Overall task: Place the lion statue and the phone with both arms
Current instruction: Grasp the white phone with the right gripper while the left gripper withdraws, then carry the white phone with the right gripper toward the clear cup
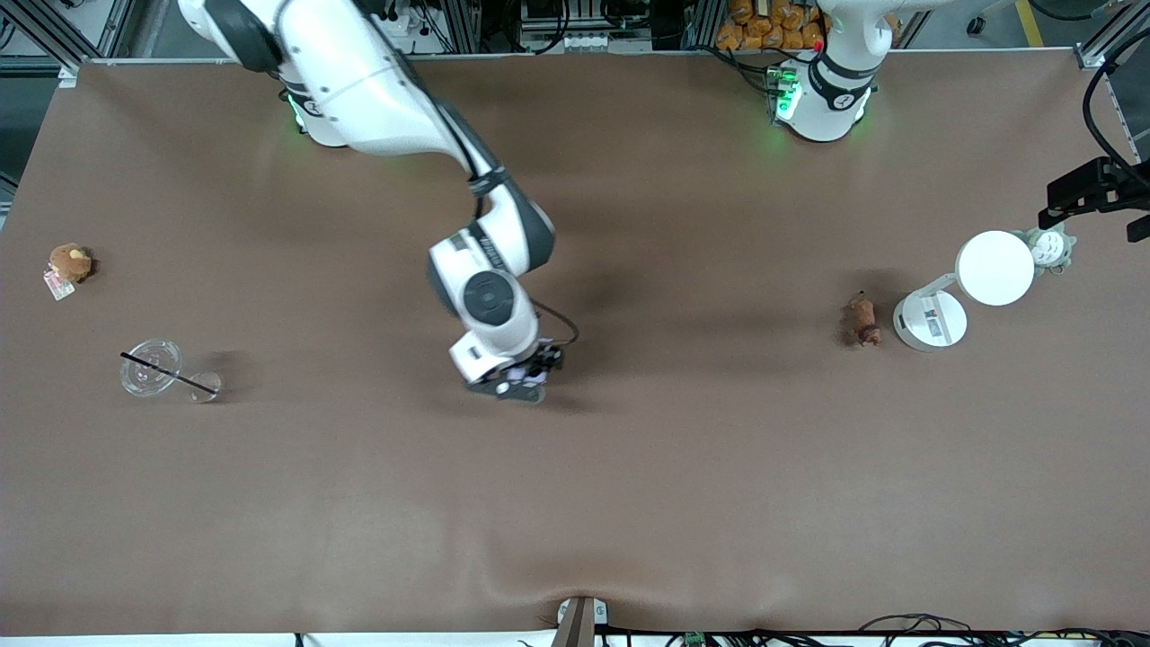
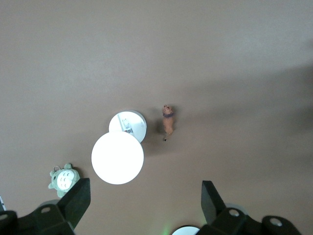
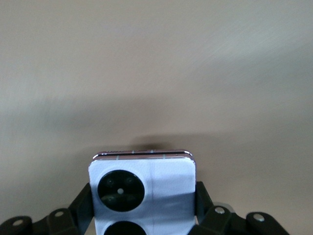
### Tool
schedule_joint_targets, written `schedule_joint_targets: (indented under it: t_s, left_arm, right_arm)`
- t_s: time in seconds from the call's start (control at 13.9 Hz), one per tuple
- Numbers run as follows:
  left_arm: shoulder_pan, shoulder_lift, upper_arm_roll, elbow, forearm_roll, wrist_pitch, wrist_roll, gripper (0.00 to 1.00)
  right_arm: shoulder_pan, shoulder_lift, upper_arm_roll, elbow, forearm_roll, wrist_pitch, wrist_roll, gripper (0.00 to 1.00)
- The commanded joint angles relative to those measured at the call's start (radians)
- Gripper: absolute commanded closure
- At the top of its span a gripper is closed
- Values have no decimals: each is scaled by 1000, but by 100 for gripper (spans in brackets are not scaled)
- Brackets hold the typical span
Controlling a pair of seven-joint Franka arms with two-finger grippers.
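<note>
- The phone (image 3: 143, 193) sits clamped between the fingers of the right gripper (image 1: 526, 379), its two black camera circles facing the right wrist camera; the gripper is low over the middle of the table (image 1: 629, 503), though I cannot tell whether the phone touches the surface.
- The lion statue (image 1: 864, 321) lies free on the table toward the left arm's end, just beside the round base of a white desk lamp (image 1: 952, 301).
- The left gripper (image 2: 146, 203) hangs high above that spot with its fingers spread apart and nothing between them; its wrist view looks straight down on the statue and the lamp.
- A small green plush toy (image 2: 63, 179) rests near the lamp head, apart from the statue.
- Toward the right arm's end lie a brown plush toy (image 1: 69, 263) and a clear cup with a black straw (image 1: 162, 370), well apart from both task things.
- Judged step: the phone is in hand and being carried or set down, while the statue is not yet picked up.
- The next move likely calls for the left gripper to descend over the statue, keeping clear of the lamp base beside it, and close across the narrow body.
</note>
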Motion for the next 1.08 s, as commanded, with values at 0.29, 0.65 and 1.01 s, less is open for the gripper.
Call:
schedule_joint_targets:
  t_s: [0.29,0.65,1.01]
  left_arm:
    - [10,-42,-43,-7,-20,-23,25,0]
    - [13,-141,-36,-131,-40,15,22,0]
    - [14,-151,-31,-174,-37,68,22,0]
  right_arm:
    - [-398,-98,16,-46,2,-88,-482,100]
    - [-553,-52,10,-61,-34,-76,-694,100]
    - [-642,14,7,-60,-77,-41,-774,100]
